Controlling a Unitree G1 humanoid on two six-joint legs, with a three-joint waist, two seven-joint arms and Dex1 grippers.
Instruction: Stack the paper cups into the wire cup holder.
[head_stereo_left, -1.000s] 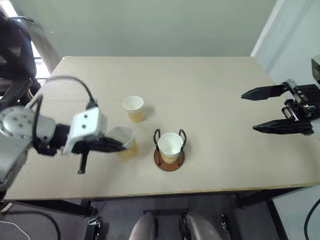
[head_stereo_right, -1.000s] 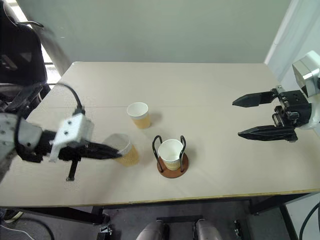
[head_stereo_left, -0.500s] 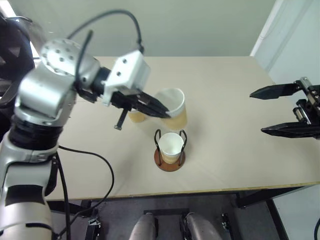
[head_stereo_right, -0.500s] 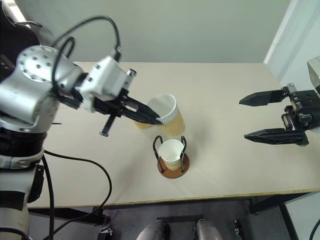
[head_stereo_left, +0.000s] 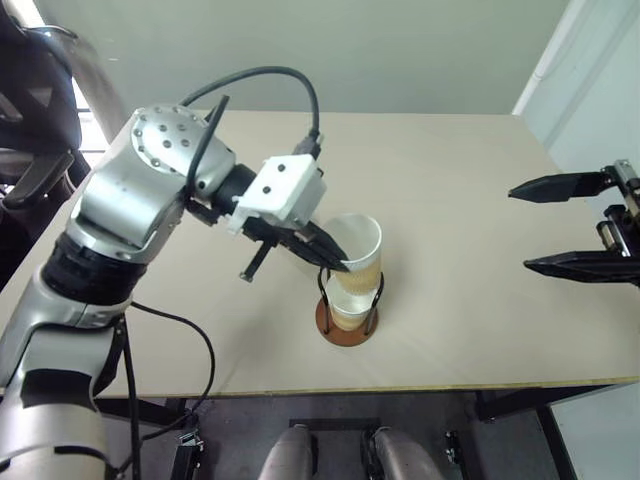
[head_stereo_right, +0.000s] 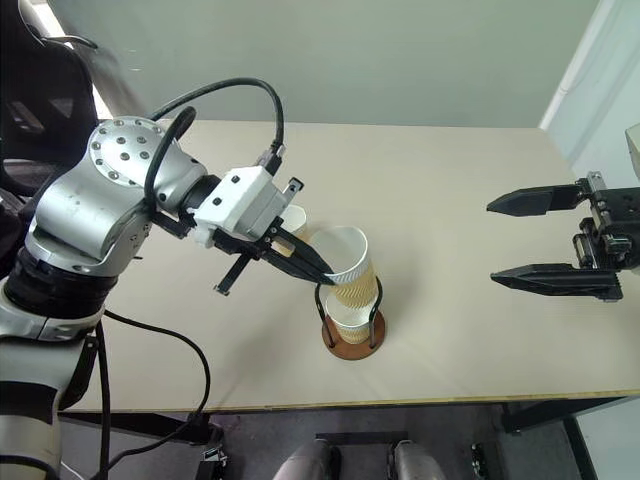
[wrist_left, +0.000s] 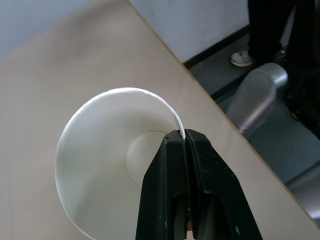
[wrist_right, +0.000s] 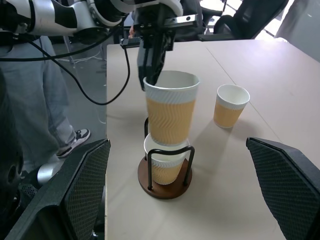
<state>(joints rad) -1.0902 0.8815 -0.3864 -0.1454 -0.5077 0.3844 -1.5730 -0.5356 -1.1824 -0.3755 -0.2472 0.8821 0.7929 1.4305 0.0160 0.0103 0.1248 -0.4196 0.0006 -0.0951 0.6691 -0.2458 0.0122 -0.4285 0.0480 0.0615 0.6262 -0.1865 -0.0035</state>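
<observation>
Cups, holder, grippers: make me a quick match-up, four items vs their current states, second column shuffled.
Items:
1. held cup
2. cup in the wire holder
3. spare cup
4. right gripper

States:
a. standing alone on the table
b. open, off to the side
c. seated on the disc base between the wire loops
d. pinched at the rim by the left gripper, above the wire holder

Pairs: 1-d, 2-c, 3-a, 4-b

No lettering, label, brand mark or number can be read on any surface here, neither on the cups nor on the robot arms.
</observation>
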